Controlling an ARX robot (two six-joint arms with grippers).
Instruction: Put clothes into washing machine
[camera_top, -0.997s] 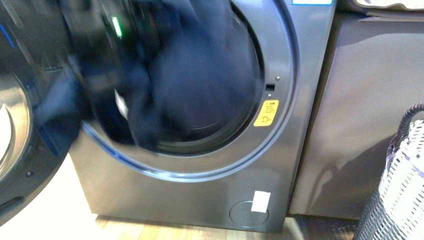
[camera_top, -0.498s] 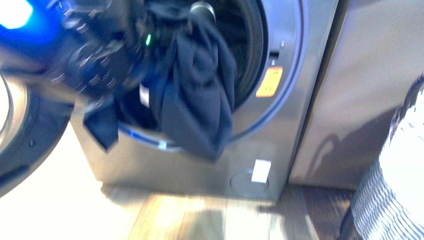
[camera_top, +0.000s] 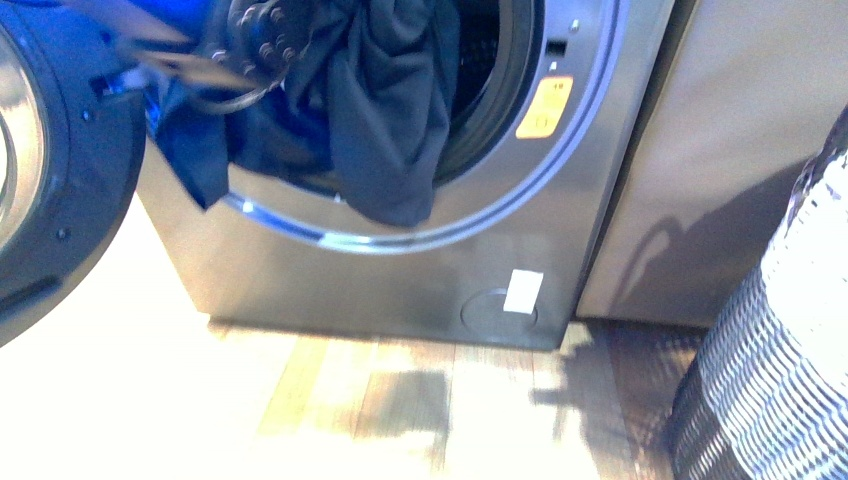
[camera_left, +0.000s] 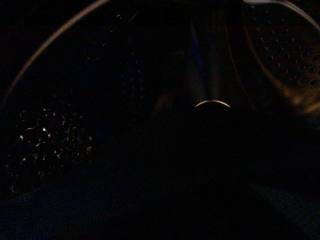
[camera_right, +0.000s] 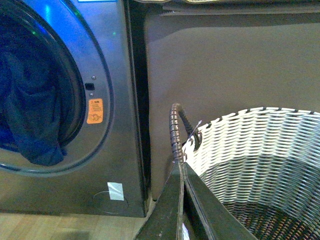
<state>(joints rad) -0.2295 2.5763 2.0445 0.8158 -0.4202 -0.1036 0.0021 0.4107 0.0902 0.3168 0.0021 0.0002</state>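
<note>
1. The left arm (camera_top: 250, 40) reaches into the mouth of the washing machine (camera_top: 400, 280). The left gripper is hidden behind the fabric, so I cannot tell whether its fingers are apart or together. The left wrist view is dark but shows the inside of the drum.
2. The clothes (camera_top: 390, 110) are bunched around this arm. A long navy fold hangs down from it, over the lower rim of the mouth and outside the drum. A smaller fold hangs on the arm's other side, toward the open door (camera_top: 60, 200).
3. The right gripper (camera_right: 179, 197) has its fingers pressed together, and nothing shows between them. The white woven basket (camera_right: 260, 145) is just in front of it, with the handle close above the fingertips. The washing machine stands well apart from it, beside the grey cabinet (camera_right: 225, 65).
4. I judge that the step in hand is loading: the clothes are at the mouth but not fully inside.
5. The next move probably calls for pushing the load deeper than the left gripper is now, and then lifting the hanging fold over the rim. If the fold is left outside, the door may close on it.
</note>
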